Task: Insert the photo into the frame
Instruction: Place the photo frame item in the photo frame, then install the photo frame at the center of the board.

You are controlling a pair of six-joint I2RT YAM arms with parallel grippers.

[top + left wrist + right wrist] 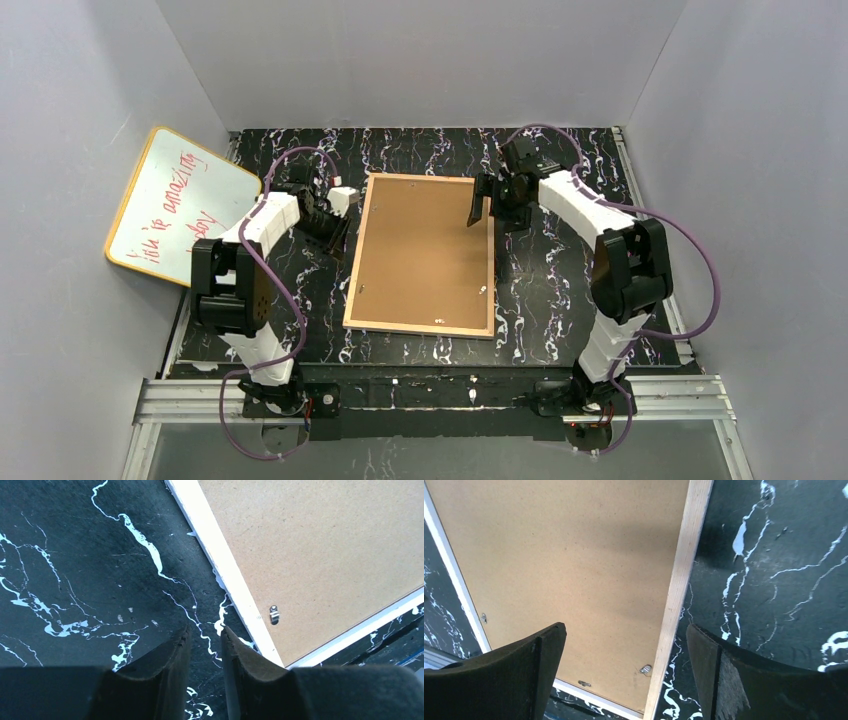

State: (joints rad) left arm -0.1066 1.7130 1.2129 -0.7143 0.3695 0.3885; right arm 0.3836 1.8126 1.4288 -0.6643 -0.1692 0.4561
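Frame: the frame [357, 250] lies flat at the middle of the top view, back side up, its long sides running from the bottom of the picture toward the top.
Frame rails: white along the left side in the left wrist view [220, 560]; light tan wood along the right side in the right wrist view [681, 580].
Board: a brown board [420, 250] fills the frame's opening and sits inside the rails.
Tabs: small metal tabs sit on the board near the rails, one by a frame corner in the left wrist view [273, 614] and one at the lower middle of the right wrist view [646, 669].
Photo: not seen in any view; I cannot tell where it is.
Left gripper: the left gripper [335, 238] is just beside the frame's left rail, near the middle of its length, over the table [540, 290].
Left pincer: narrow; in the wrist view [206, 632] only a thin slit shows between the fingers, with bare table behind it and nothing gripped.
Right gripper: the right gripper [497, 208] is at the frame's upper right.
Right pincer: wide; in the wrist view [624, 630] one finger is over the board, the other over the table, and the tan rail runs between them, ungripped.
Whiteboard: an orange-rimmed whiteboard [180, 205] with red handwriting leans at the upper left, well apart from the frame.
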